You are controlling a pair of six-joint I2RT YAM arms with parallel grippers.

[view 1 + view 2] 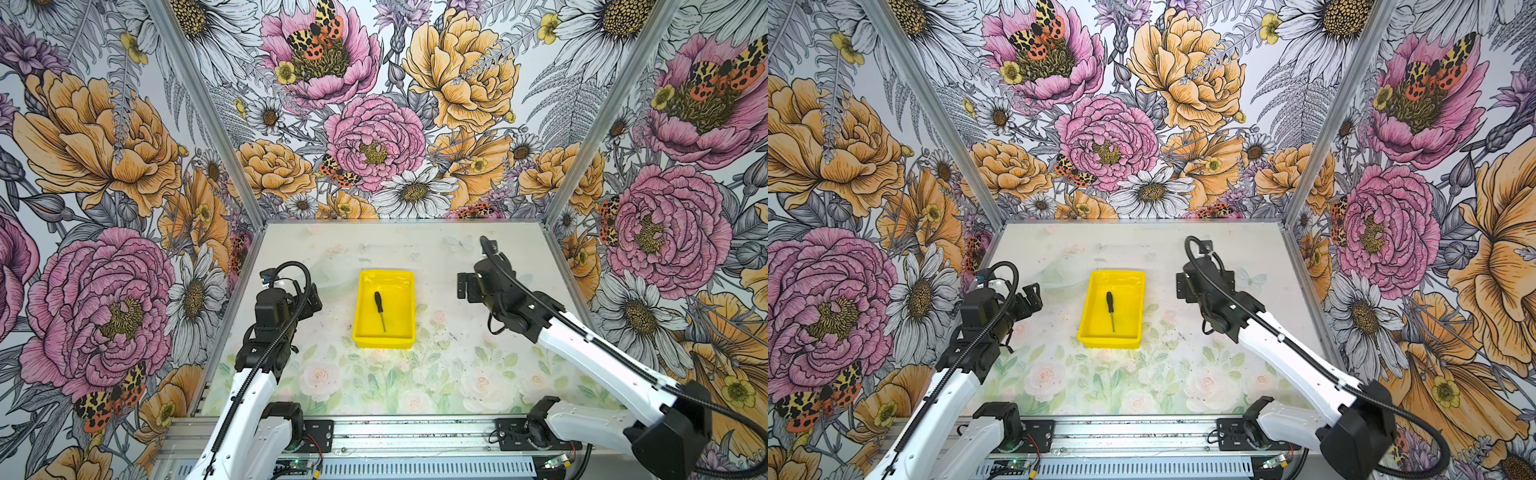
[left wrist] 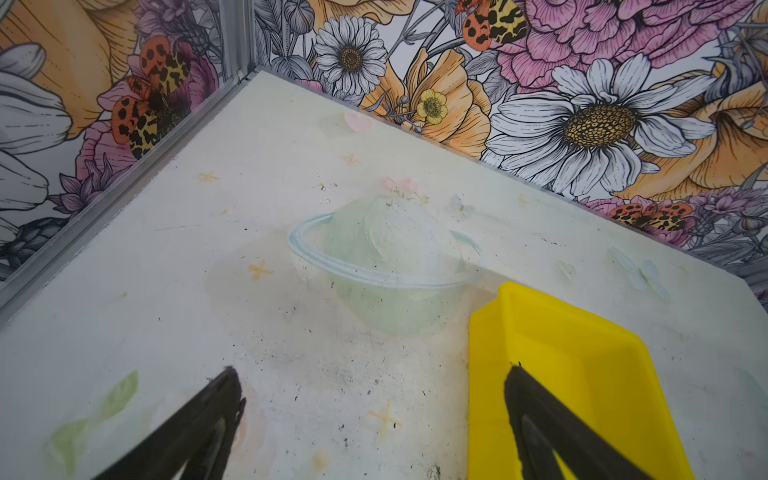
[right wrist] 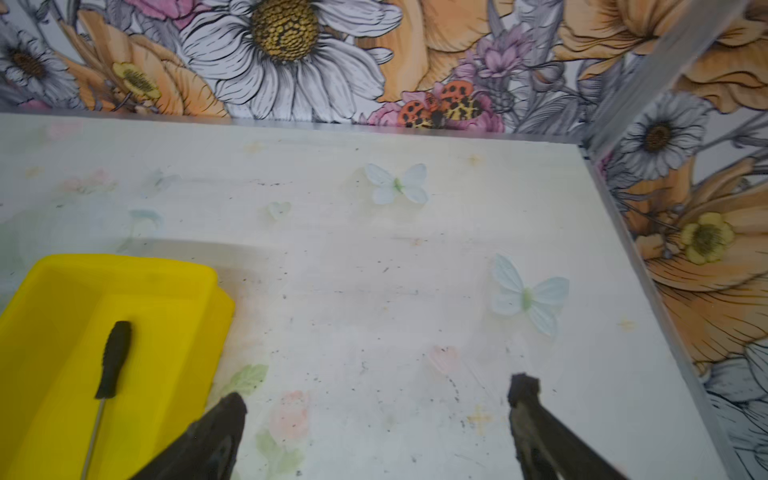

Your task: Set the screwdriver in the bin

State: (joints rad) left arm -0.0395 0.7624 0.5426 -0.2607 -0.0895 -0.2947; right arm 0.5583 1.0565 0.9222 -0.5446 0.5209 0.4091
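The screwdriver (image 1: pixel 379 309) (image 1: pixel 1110 309), with a black handle and a thin silver shaft, lies flat inside the yellow bin (image 1: pixel 386 273) (image 1: pixel 1118 272) at the middle of the table. In the right wrist view the screwdriver (image 3: pixel 112 361) rests on the bin (image 3: pixel 124 262) floor, handle toward the back wall. My right gripper (image 1: pixel 465 286) (image 3: pixel 380 390) hovers right of the bin, open and empty. My left gripper (image 1: pixel 311 298) (image 2: pixel 372 370) is left of the bin (image 2: pixel 561 332), open and empty, with one finger over the bin's corner in its wrist view.
Flowered walls with metal corner posts (image 1: pixel 249 199) close the table on three sides. The table top (image 1: pixel 374 382) carries a faded floral print. A metal rail (image 1: pixel 415 434) with both arm bases runs along the front edge.
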